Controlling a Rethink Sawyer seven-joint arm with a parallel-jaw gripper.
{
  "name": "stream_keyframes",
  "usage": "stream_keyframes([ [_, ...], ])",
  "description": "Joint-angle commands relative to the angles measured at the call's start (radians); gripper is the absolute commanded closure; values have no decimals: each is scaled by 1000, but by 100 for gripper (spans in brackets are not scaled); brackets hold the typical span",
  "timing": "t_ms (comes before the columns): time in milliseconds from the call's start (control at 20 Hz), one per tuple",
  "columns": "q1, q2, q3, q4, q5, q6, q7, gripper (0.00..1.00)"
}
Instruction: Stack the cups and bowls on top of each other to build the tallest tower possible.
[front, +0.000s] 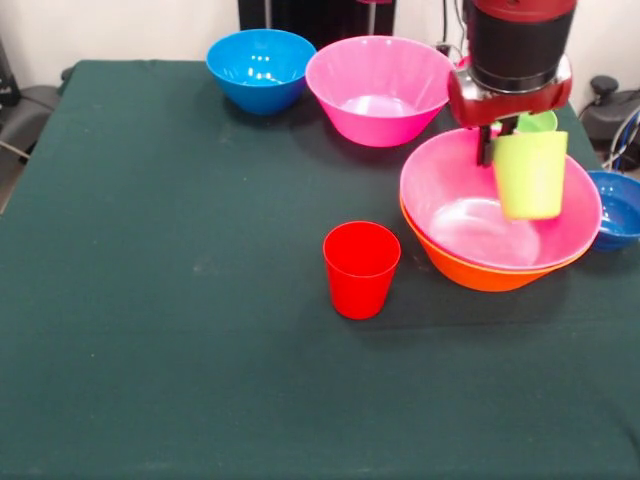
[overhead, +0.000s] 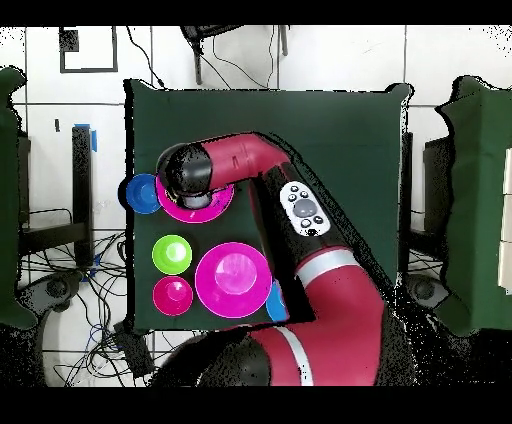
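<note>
- Lime green cup (front: 530, 174): smooth and tapered, upright, held at its rim in the claw (front: 492, 140), hanging over the pink bowl.
- Pink bowl (front: 470, 215), nested in an orange bowl (front: 480, 272): directly under the claw.
- Red cup (front: 361, 269): upright on the table (front: 170, 300), mouth up, below-left of the claw in the front view.
- Second pink bowl (front: 379, 90) and light blue bowl (front: 261, 68): left of the claw in the front view, toward the pedestal.
- Dark blue bowl (front: 618, 208): just right of the nested pair in the front view.
</note>
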Motion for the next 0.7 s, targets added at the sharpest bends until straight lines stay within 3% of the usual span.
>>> stream_keyframes([
  [50,72,142,-70,-74,-48,137,-14,100],
  [400,128,213,-113,-181,-75,269,-57,100],
  [700,165,234,-142,-246,-115,296,-70,100],
])
